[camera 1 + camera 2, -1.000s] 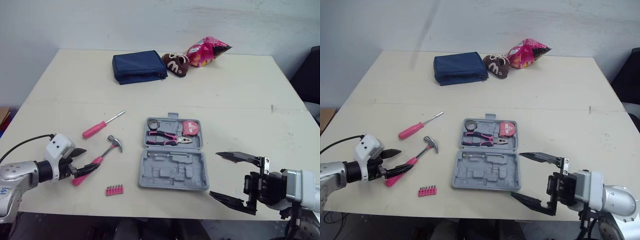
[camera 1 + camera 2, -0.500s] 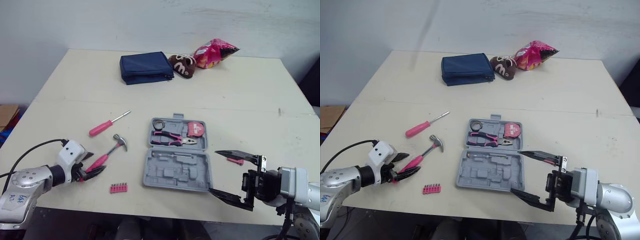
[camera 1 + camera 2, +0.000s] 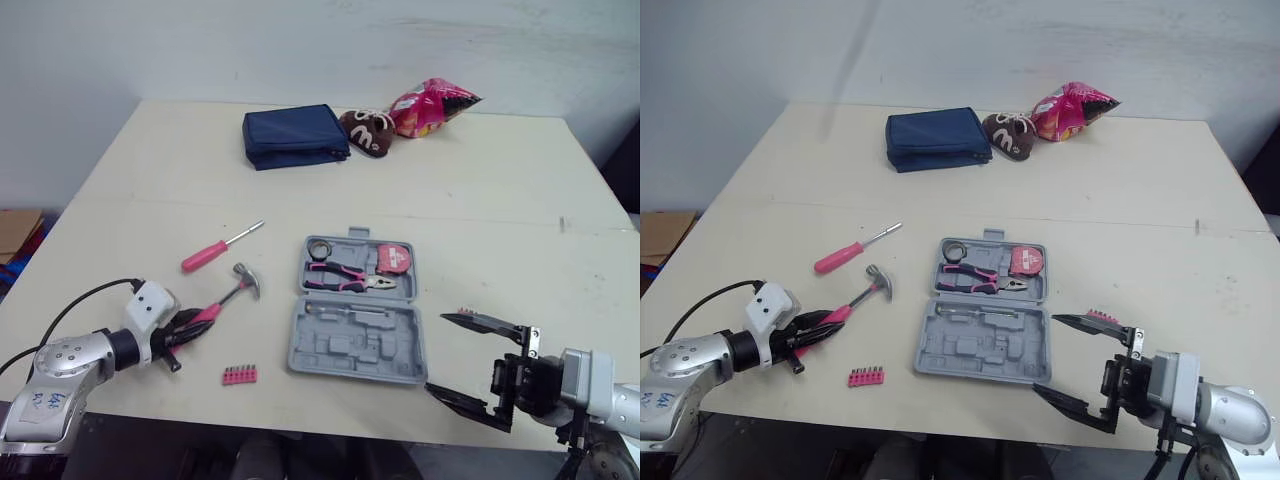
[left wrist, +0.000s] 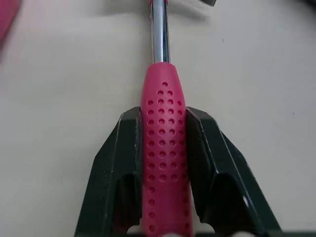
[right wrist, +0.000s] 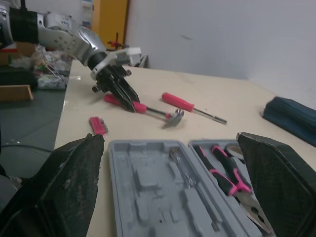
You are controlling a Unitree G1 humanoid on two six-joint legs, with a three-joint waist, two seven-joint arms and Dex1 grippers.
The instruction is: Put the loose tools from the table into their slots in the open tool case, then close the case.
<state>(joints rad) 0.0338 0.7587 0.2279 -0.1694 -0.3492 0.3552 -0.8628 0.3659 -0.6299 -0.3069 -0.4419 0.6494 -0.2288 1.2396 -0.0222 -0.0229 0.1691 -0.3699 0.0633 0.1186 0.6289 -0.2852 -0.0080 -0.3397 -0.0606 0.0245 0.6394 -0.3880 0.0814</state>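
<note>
Down by the tabletop's (image 3: 150, 200) front-left corner, the left gripper (image 4: 164, 118) clamps both fingers tight on the pink handle of the hammer (image 3: 228, 300). Its shaft and steel head jut past the fingertips toward the open tool case (image 3: 358, 345). The right gripper (image 3: 436, 352) gapes wide and empty at the front edge, just right of the case.

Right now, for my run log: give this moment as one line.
left gripper: shut on pink-handled steel hammer | right gripper: open, beside grey plastic tool case | case: open
</note>
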